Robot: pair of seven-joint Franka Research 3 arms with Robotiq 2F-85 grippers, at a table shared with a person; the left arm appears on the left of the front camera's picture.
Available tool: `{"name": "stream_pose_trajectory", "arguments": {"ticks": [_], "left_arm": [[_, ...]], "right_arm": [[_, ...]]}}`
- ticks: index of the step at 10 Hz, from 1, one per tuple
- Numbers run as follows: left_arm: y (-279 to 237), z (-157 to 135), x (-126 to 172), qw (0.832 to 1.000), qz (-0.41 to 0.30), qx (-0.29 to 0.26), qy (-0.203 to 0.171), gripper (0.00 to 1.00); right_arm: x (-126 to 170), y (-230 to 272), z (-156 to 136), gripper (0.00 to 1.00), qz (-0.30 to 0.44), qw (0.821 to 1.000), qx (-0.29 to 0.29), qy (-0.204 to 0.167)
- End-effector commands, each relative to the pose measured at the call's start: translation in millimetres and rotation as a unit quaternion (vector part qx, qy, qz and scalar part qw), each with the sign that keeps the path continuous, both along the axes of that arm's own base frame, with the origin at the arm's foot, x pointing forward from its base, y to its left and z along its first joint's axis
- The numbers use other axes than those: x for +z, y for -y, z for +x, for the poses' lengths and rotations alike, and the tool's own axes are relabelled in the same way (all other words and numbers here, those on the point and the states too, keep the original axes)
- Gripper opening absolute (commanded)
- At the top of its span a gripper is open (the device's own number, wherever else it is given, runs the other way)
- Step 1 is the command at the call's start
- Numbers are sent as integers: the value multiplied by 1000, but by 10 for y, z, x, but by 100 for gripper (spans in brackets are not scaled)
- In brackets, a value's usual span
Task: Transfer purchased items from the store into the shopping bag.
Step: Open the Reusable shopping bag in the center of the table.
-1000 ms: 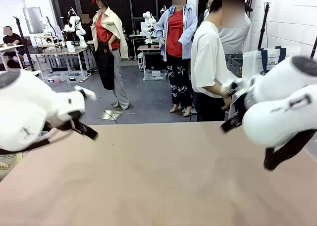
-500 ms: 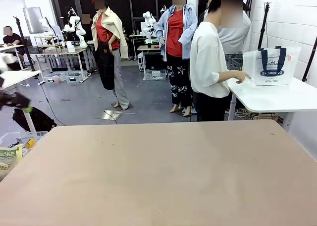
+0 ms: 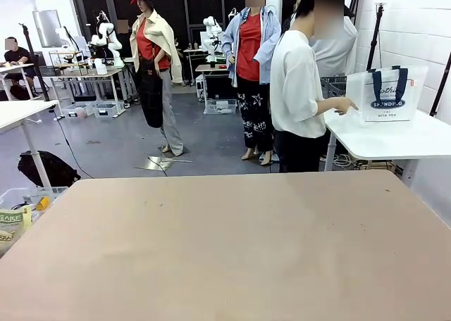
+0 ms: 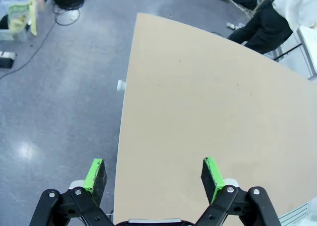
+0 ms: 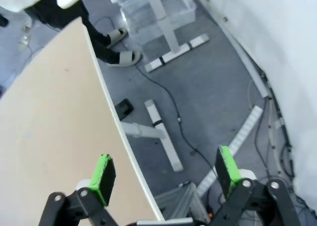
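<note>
Tall, boxy shopping bag (image 3: 387, 96) of translucent clear-white plastic with navy strap handles stands upright on a white side bench (image 3: 416, 141) at far right. A person's hand (image 3: 344, 106) is just beside it. Left jaws stand wide, gripping nothing, over one edge of the broad tan bench (image 3: 225, 250). Right jaws likewise wide, over another edge.

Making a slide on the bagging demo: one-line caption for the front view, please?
Person reaches toward the shopping bag on a white side table, beyond the tan work table.
</note>
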State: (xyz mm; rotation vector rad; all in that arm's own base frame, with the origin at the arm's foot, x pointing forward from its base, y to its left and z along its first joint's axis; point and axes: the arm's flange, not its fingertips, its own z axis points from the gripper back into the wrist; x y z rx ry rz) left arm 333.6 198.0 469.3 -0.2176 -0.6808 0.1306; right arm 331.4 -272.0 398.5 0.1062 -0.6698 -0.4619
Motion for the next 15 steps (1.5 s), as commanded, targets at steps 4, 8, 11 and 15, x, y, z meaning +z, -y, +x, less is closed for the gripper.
{"name": "stream_pose_trajectory", "arguments": {"ticks": [4, 8, 11, 15], "left_arm": [[202, 38, 193, 999, 31, 11, -3, 100], [202, 38, 193, 999, 31, 11, -3, 100], [202, 38, 193, 999, 31, 11, -3, 100], [202, 38, 193, 999, 31, 11, -3, 100]], "right_arm": [[3, 134, -143, 100, -7, 1000, -21, -5], [3, 134, -143, 100, -7, 1000, -21, -5], [3, 134, -143, 100, -7, 1000, -21, -5], [3, 134, -143, 100, -7, 1000, -21, -5]]}}
